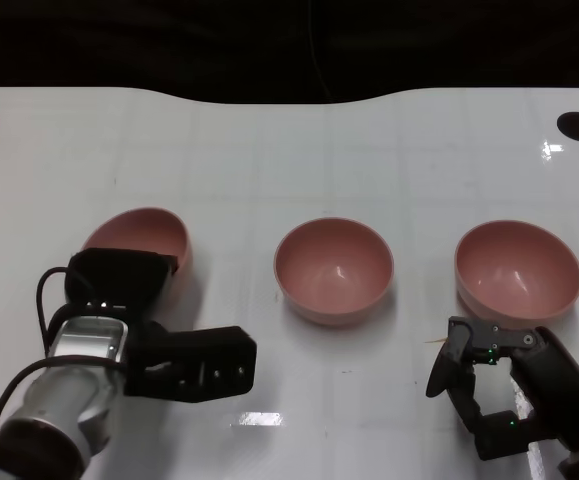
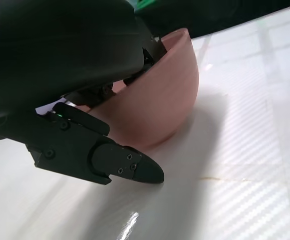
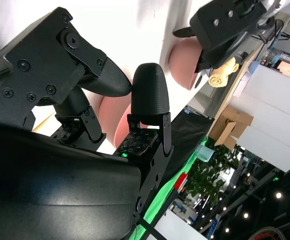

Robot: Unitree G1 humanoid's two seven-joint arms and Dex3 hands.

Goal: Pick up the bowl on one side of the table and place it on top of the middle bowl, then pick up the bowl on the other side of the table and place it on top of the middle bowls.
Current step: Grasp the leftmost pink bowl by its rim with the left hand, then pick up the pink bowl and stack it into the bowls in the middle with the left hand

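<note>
Fingers (image 1: 119, 268) of the left hand (image 1: 134, 310) reach over the near rim of the left bowl (image 1: 144, 232), with the thumb (image 1: 204, 365) stretched out to the side above the table (image 1: 269, 160); in the left wrist view the fingers sit inside the bowl's (image 2: 160, 95) rim and the thumb (image 2: 114, 162) lies outside its wall, but whether they actually grip it I cannot tell. That bowl looks tilted, its opening facing toward the robot. The right hand (image 1: 494, 385) rests just in front of the right bowl (image 1: 517, 268), fingers (image 3: 147, 95) nearly closed and holding nothing. The middle bowl (image 1: 333, 268) stands upright between the two others, apart from both.
</note>
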